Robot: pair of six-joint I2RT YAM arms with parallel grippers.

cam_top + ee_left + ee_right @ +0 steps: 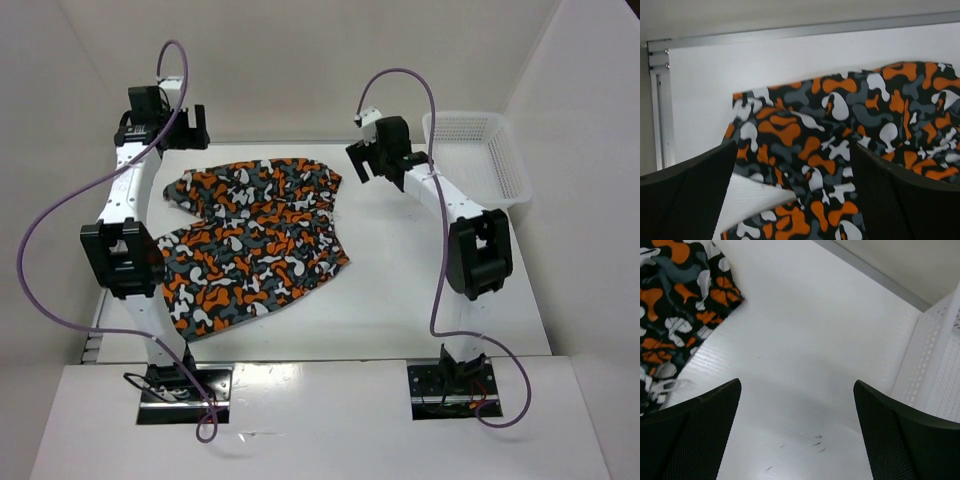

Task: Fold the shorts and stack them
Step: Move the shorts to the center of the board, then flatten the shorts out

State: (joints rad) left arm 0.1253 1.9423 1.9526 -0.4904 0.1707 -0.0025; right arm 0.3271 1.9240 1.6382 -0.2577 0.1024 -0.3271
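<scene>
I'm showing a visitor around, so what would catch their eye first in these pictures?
The orange, black and white camouflage shorts lie spread on the left half of the white table. A white mesh basket sits at the far right corner. The left arm and right arm hover at the far side, jaws open and empty.

No text, label, brand or number can be read in any view. The soft fabric shorts (255, 250) carry only camouflage blotches of orange, black, grey and white. In the right wrist view, a few small dark marks (817, 442) on the white table surface (805, 355) look like scuffs rather than writing, though they are too small to be sure.
</scene>
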